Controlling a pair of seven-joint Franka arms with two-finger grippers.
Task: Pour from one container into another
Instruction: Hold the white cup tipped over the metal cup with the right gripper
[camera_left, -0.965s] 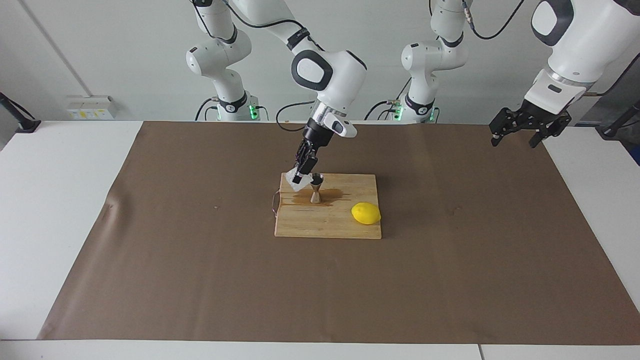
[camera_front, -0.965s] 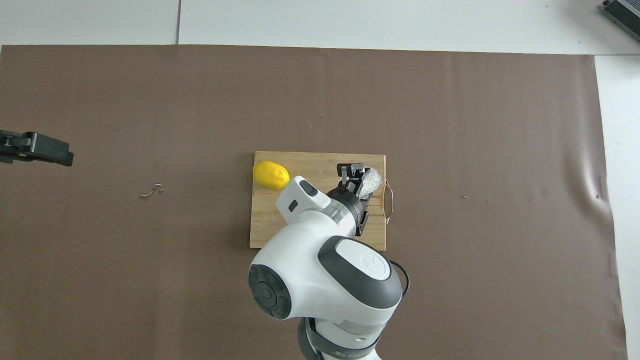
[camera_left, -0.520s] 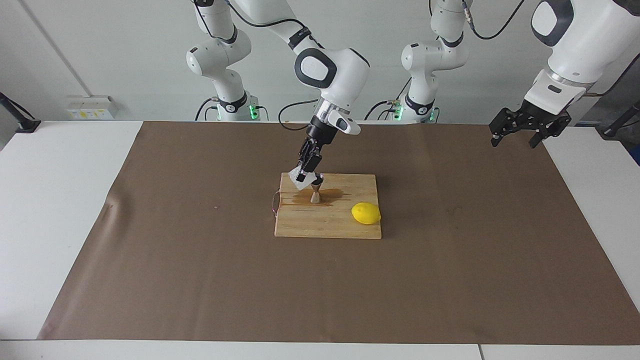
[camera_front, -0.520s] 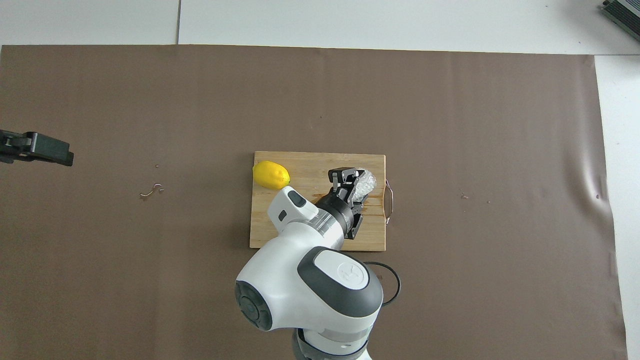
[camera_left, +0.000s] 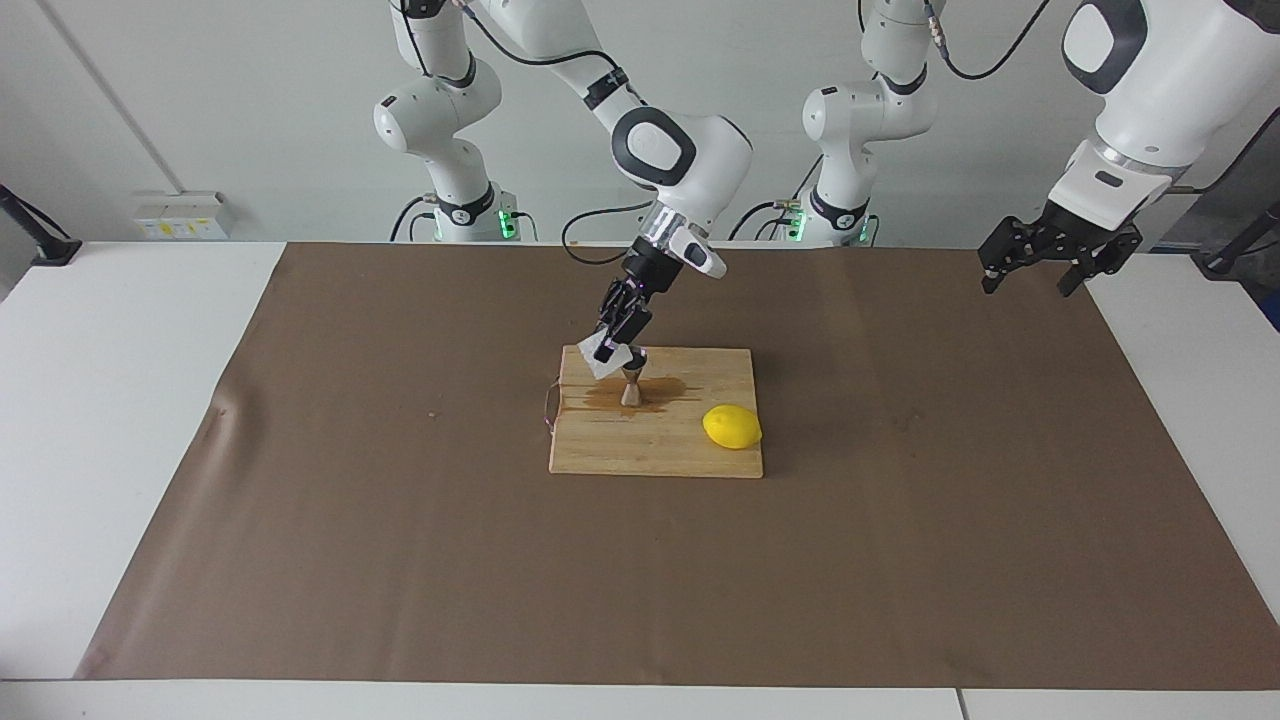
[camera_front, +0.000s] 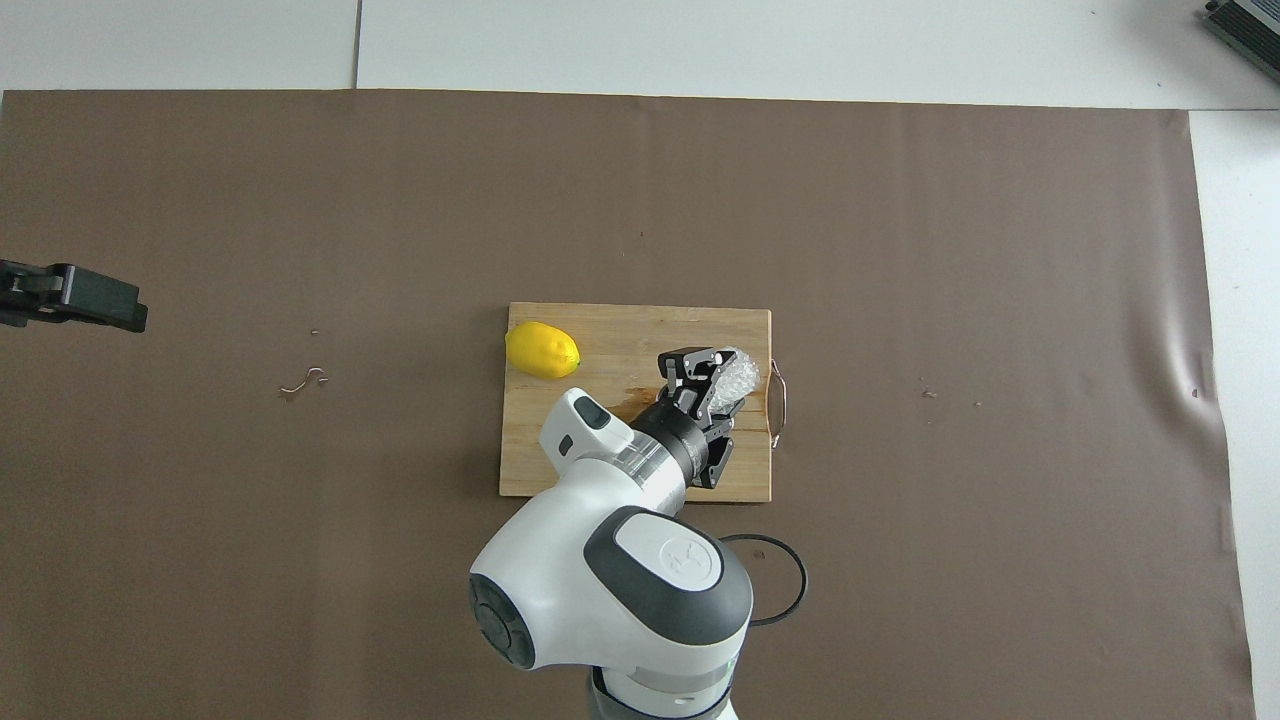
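My right gripper (camera_left: 608, 347) is shut on the whitish crinkled cup (camera_left: 598, 360), holding it tilted just above the wooden board (camera_left: 700, 455), with its lip against the mouth of the metal jigger (camera_left: 631, 382). The jigger stands upright on the board in a brown wet patch (camera_left: 660, 392). From overhead, the right gripper (camera_front: 705, 372) and the cup (camera_front: 740, 375) show near the board's handle end, and the jigger is hidden under the gripper. My left gripper (camera_left: 1040, 262) hangs open and waits over the mat's corner at the left arm's end; the overhead view catches it, the left gripper (camera_front: 75, 297), at the frame's edge.
A yellow lemon (camera_left: 732, 427) lies on the board (camera_front: 620, 470) toward the left arm's end, seen from overhead as the lemon (camera_front: 542, 350). The board rests mid-table on a brown mat (camera_left: 400, 520). A black cable loop (camera_front: 775, 585) hangs from the right arm.
The right arm's wrist moved only a little. The cup shifted slightly closer to the jigger's mouth and stayed gripped. The left arm kept still.
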